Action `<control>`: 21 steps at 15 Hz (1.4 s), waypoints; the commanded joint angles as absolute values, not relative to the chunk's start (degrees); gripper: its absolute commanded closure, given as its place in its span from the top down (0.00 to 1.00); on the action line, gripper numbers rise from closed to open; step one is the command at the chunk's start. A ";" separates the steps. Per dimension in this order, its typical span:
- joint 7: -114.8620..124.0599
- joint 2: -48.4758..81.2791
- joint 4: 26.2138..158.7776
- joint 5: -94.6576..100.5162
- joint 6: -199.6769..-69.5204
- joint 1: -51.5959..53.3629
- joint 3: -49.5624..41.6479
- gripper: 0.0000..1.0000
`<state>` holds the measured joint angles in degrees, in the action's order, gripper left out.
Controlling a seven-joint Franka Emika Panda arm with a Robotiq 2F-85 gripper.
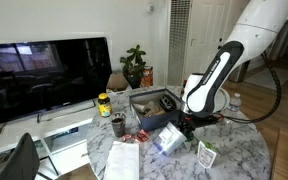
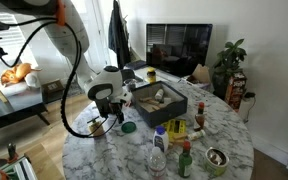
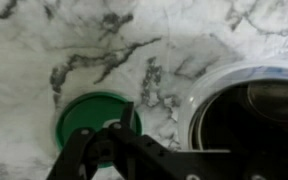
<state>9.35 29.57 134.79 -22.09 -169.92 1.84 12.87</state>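
My gripper (image 3: 131, 118) hangs low over a marble table (image 3: 104, 40), and it is open and holds nothing. Its tip lies over the right edge of a flat green lid (image 3: 89, 122) on the table. To the right of the lid is a round, dark container with a clear plastic rim (image 3: 246, 115). In an exterior view the gripper (image 2: 111, 118) is beside the green lid (image 2: 128, 127). In an exterior view the gripper (image 1: 185, 124) is down among clutter and the lid is hidden.
A dark open box (image 2: 160, 102) with items stands mid-table. Bottles and jars (image 2: 177, 130) crowd the near side, with a small bowl (image 2: 216, 157). A TV (image 1: 46, 70) and a plant (image 1: 135, 66) stand behind, and papers (image 1: 124, 160) lie at the table edge.
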 commanded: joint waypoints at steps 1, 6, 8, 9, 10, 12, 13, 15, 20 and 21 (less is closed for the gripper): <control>23.41 24.69 137.47 -16.68 -161.72 13.27 0.95 1.00; 38.52 22.41 135.92 -8.46 -151.30 19.86 -5.42 1.00; 43.35 21.93 135.37 -6.56 -149.11 19.82 -5.08 1.00; 38.05 21.94 136.26 -8.86 -155.13 16.97 -1.41 1.00; 34.56 21.98 136.49 -9.46 -157.31 15.53 0.24 1.00; 27.62 22.38 137.12 -17.35 -164.76 10.66 6.27 1.00; 23.58 22.36 137.25 -21.42 -167.36 7.93 9.84 1.00; 15.02 22.77 137.22 -28.29 -171.64 1.84 17.20 1.00; 5.15 22.91 138.18 -33.02 -168.89 -5.55 23.34 1.00; 5.01 22.62 138.72 -32.48 -168.36 -5.27 22.47 1.00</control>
<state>9.24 22.90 136.94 -30.85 -169.34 -2.54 20.73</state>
